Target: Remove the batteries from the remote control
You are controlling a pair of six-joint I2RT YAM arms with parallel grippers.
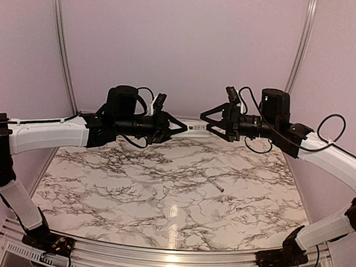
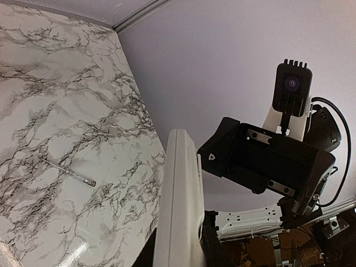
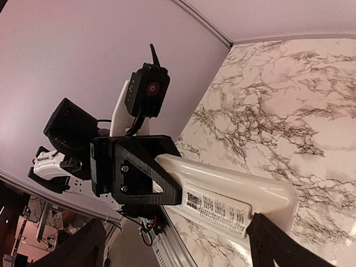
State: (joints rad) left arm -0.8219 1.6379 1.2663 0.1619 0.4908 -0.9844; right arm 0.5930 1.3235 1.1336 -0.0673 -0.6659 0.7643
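The remote control (image 1: 193,127) is a slim white bar held level above the far edge of the table. My left gripper (image 1: 177,125) is shut on one end of it. In the left wrist view the remote (image 2: 179,206) rises between my dark fingers (image 2: 219,245). In the right wrist view its labelled back face (image 3: 222,194) shows, with the cover closed. My right gripper (image 1: 208,121) is open at the remote's free end, and one finger (image 3: 278,245) rests against that end. The batteries are hidden.
A thin grey rod (image 1: 216,185) lies on the marble table (image 1: 161,211) right of centre; it also shows in the left wrist view (image 2: 69,172). Lilac walls close the back and sides, and a metal rail (image 1: 170,254) runs along the near edge.
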